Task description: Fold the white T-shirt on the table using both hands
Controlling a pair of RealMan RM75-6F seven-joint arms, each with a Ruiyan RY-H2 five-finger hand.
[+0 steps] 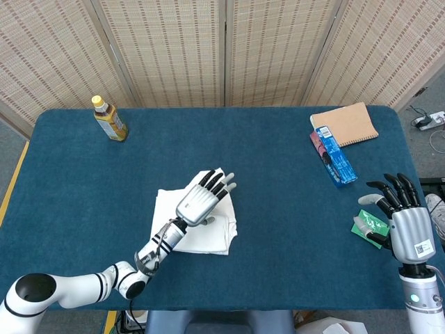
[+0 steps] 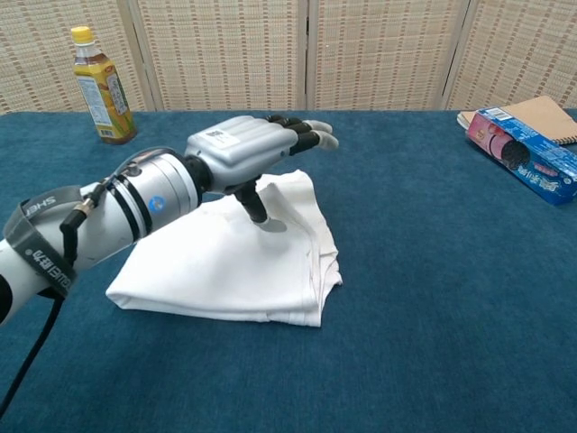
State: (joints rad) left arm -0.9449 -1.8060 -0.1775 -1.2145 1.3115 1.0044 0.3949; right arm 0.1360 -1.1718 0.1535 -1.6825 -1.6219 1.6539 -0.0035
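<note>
Left hand (image 2: 257,149) hovers over the white T-shirt (image 2: 225,257), fingers stretched forward and apart, thumb pointing down with its tip on or just above the cloth, nothing in its grip. That T-shirt lies folded into a compact bundle near the middle of the blue tabletop (image 1: 278,181), a little to the left, its long axis running from near left to far right in the chest view, with the layered edges stacked on the right side. Over at the near right edge, the right hand (image 1: 403,209) is held upright, fingers spread, holding nothing, just beside a small green packet (image 1: 367,226). Far left stands a bottle (image 1: 109,119); far right lie a notebook (image 1: 345,124) and a blue box (image 1: 332,154).
</note>
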